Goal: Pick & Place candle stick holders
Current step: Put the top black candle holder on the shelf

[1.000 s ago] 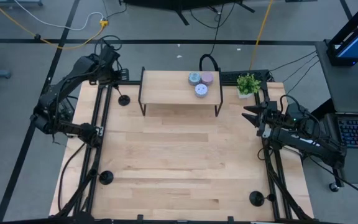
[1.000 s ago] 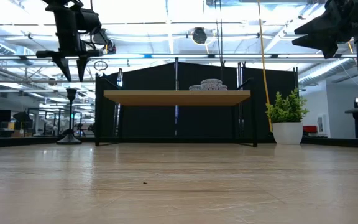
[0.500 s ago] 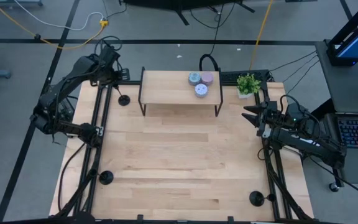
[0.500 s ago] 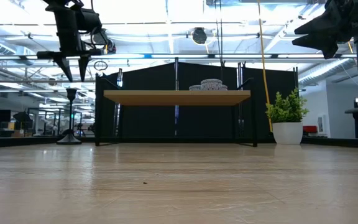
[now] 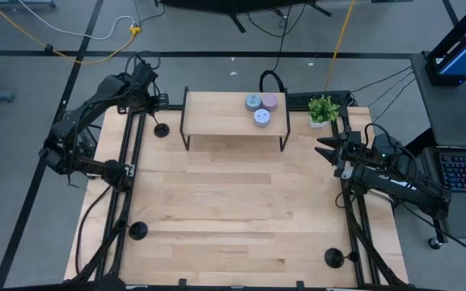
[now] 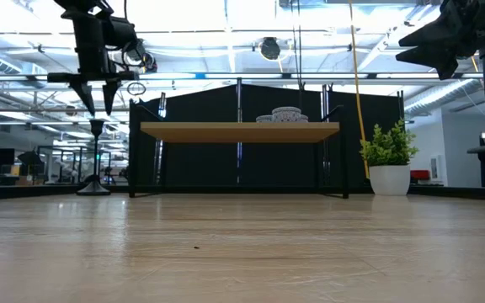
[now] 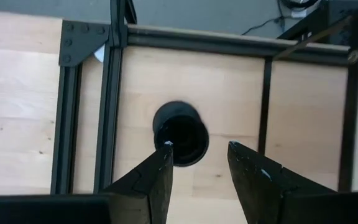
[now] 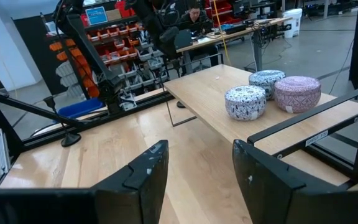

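Three black candle stick holders stand upright on their disc bases on the wooden table: one at the far left (image 5: pixel 161 129), one at the near left (image 5: pixel 138 231), one at the near right (image 5: pixel 333 258). My left gripper (image 5: pixel 149 106) is open and points down, just above the top of the far-left holder (image 6: pixel 97 160). In the left wrist view its fingers (image 7: pixel 161 167) frame that holder's top (image 7: pixel 180 132) without touching it. My right gripper (image 5: pixel 324 150) is open and empty at the table's right edge, held high (image 6: pixel 419 46).
A low wooden shelf on black legs (image 5: pixel 233 115) stands at the far middle, with three round pucks (image 5: pixel 262 107) on it, also in the right wrist view (image 8: pixel 271 92). A small potted plant (image 5: pixel 323 109) stands at the far right. Black frame rails (image 5: pixel 129 178) run along both sides.
My left gripper has sunk a little toward the far-left holder below it and stays open.
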{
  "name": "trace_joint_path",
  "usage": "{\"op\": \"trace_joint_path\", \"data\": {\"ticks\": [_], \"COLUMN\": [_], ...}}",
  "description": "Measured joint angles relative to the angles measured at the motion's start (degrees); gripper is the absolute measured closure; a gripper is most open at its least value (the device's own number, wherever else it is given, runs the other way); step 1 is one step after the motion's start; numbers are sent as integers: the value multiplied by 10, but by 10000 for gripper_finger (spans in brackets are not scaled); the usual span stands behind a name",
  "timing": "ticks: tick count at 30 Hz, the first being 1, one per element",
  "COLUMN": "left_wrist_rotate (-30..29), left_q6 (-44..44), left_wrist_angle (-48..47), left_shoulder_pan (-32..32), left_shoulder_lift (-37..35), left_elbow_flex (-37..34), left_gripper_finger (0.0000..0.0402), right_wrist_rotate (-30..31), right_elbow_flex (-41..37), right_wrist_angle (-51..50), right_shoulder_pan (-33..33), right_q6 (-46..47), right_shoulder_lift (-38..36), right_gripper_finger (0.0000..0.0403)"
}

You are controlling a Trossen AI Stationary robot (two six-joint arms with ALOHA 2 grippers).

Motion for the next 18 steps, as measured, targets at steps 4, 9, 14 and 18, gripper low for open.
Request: {"op": "trace_joint_path", "data": {"ticks": [4, 9, 14, 18], "left_wrist_rotate": [1, 0, 1, 6], "left_q6": [2, 3, 3, 2], "left_wrist_angle": [3, 20, 19, 15], "left_shoulder_pan": [0, 0, 0, 0], "left_shoulder_lift": [0, 0, 0, 0], "left_elbow_flex": [-9, -9, -9, -9], "left_gripper_finger": [243, 243, 243, 243], "right_wrist_rotate": [0, 0, 0, 0], "right_elbow_flex": [0, 0, 0, 0], "right_wrist_angle": [0, 0, 0, 0], "right_shoulder_pan": [0, 0, 0, 0], "right_q6": [0, 2, 2, 2], "right_shoulder_lift": [0, 0, 0, 0], "right_gripper_finger": [232, 232, 232, 232]}}
